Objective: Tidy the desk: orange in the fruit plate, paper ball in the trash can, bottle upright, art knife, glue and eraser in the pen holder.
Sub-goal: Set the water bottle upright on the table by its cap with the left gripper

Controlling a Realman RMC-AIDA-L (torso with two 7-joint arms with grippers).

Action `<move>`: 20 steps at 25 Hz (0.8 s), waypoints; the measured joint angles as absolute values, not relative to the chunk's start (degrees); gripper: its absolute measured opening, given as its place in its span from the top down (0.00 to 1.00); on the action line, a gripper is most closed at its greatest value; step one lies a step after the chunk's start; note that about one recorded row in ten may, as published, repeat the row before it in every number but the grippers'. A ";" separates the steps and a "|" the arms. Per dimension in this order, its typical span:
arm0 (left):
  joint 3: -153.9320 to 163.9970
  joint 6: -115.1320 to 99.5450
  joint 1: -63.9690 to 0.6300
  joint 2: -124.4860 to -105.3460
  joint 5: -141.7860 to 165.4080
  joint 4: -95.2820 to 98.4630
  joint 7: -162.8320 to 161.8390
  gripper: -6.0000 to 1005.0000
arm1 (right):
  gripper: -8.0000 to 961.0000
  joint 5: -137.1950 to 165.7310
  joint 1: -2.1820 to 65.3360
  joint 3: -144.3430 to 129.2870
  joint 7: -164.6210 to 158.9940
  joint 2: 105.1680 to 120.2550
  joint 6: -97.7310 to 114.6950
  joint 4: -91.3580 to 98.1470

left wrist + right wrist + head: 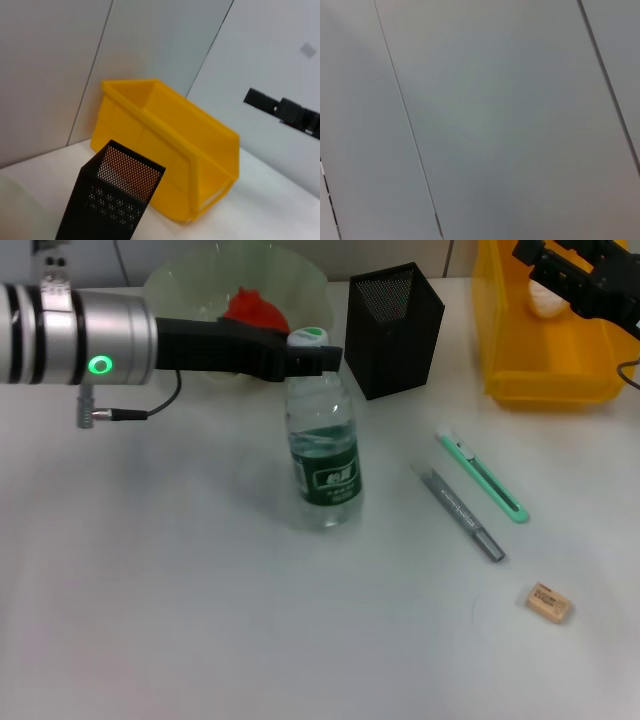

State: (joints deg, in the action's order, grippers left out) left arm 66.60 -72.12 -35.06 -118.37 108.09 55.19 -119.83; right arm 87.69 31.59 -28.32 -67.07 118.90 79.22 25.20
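Observation:
A clear water bottle [324,455] with a green label stands upright mid-table. My left gripper [312,358] reaches in from the left and is closed around its neck, just under the white-green cap. A red-orange fruit [255,310] lies in the clear fruit plate [185,285] behind the arm. The black mesh pen holder [393,330] stands right of the bottle and shows in the left wrist view [115,200]. A green art knife [480,477], a grey glue stick [462,513] and a tan eraser [548,602] lie on the table to the right. My right gripper [580,280] hangs over the yellow trash bin [545,380].
A whitish lump [545,302] lies inside the yellow bin, partly hidden by the right arm. The bin [170,150] and the right arm [285,112] also show in the left wrist view. The right wrist view shows only grey wall panels.

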 joint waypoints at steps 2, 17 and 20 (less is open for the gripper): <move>65.41 -73.57 -34.39 -118.28 107.18 55.21 -118.71 0.53 | 0.21 87.68 31.51 -28.32 -67.09 118.91 79.49 25.25; 63.26 -75.84 -30.46 -118.51 106.59 58.07 -109.67 0.50 | 0.21 87.66 31.20 -28.57 -67.26 118.92 81.13 25.60; 63.24 -74.84 -29.81 -118.59 106.48 58.08 -105.93 0.49 | 0.21 87.82 31.20 -28.56 -67.32 118.92 81.13 25.59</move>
State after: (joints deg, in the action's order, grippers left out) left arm 63.24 -74.84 -29.81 -118.59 106.48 58.08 -105.93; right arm 87.82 31.20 -28.56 -67.32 118.92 81.13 25.59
